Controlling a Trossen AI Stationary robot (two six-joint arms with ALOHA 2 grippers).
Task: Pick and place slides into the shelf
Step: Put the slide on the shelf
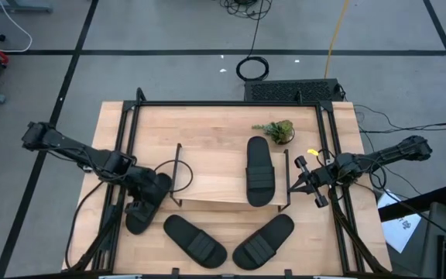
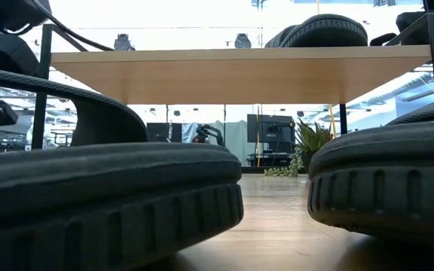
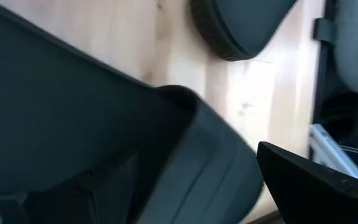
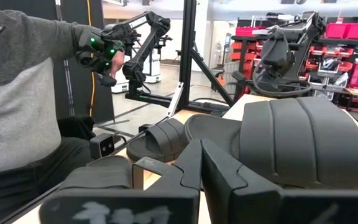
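The shelf (image 1: pixel 215 177) stands at the table's middle, and one black slide (image 1: pixel 260 172) lies on its wooden top board. Three more slides lie on the table: one at the left (image 1: pixel 136 218), two near the front edge (image 1: pixel 195 240) (image 1: pixel 263 242). My left gripper (image 1: pixel 152 191) hangs open, tilted down over the left slide's middle; in the left wrist view that slide (image 3: pixel 216 168) fills the space beside one finger (image 3: pixel 316 186). My right gripper (image 1: pixel 299 183) waits shut and level at the shelf's right end. My left gripper stands open low over the middle of the left slide, coming from above and slanting down. The slide lies flat on the table. I cannot tell whether the fingers touch it.
A small green plant sprig (image 1: pixel 276 130) lies behind the shelf at the far right. A black metal frame (image 1: pixel 231 104) borders the table. A person in a grey sleeve (image 4: pixel 17 93) sits beyond the table's front side.
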